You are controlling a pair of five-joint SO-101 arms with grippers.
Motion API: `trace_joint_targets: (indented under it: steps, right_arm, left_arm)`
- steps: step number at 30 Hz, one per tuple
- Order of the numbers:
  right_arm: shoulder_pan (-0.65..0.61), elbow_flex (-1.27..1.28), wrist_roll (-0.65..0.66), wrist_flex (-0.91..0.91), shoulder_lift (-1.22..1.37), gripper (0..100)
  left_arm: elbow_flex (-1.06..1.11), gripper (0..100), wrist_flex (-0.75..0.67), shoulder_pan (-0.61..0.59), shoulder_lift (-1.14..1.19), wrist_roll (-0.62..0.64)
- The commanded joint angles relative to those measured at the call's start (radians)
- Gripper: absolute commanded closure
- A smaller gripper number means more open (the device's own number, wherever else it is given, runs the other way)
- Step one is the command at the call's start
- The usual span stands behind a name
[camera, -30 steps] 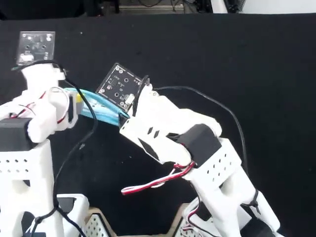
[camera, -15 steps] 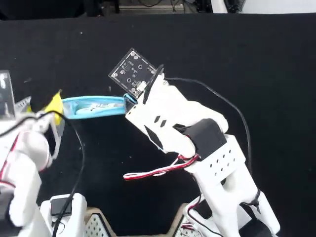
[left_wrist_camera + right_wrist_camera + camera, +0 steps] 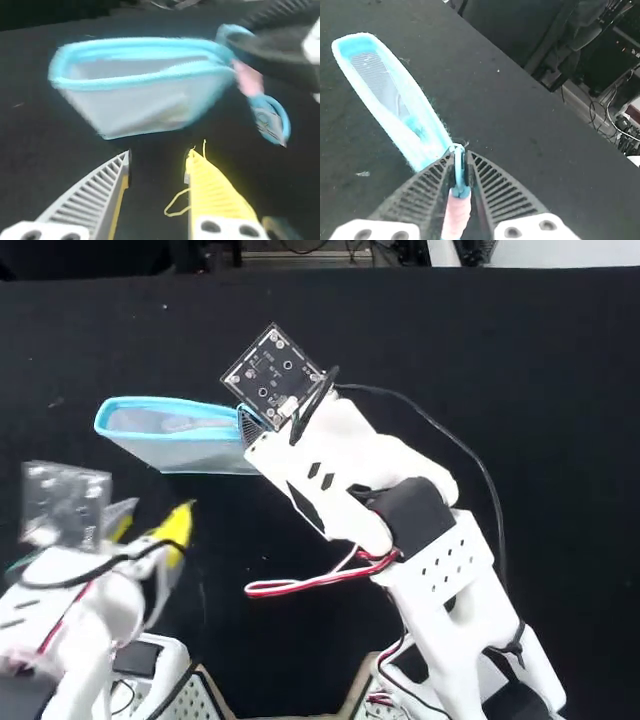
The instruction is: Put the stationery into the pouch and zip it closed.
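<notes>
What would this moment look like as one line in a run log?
left gripper: open, clear of pouch | right gripper: shut on pull tab at pouch's end | pouch closed: cannot tell

Legible text: none could be read in any view.
Right arm's camera board [image 3: 272, 377]: carried fine markings, too small to make out.
Left arm's camera board [image 3: 65, 502]: was blurred, and nothing on it was readable.
Pouch [image 3: 140, 85]: its mesh and blue trim showed no lettering.
Pull tab [image 3: 267, 120]: bore a smeared, unreadable patch.
</notes>
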Motion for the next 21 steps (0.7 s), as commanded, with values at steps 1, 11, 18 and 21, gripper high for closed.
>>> trace_joint_targets:
  steps: [1, 11, 18, 21]
  right_arm:
    - [0.014, -0.054, 0.006, 0.057, -0.007, 98.8]
    - [-0.035, -0.165, 0.068, 0.33, -0.007, 98.8]
    - [-0.199, -0.2, 0.118, 0.393, -0.007, 98.8]
    - [-0.204, -0.2, 0.141, 0.368, -0.007, 98.8]
  left_arm:
    - [0.213, 82, -0.186, 0.018, -0.002, -0.002]
    - [0.526, 82, -0.684, -0.168, -0.002, -0.002]
    - [0.591, 82, -0.841, -0.168, -0.002, 0.006]
    - [0.587, 82, -0.852, -0.166, 0.0, 0.009]
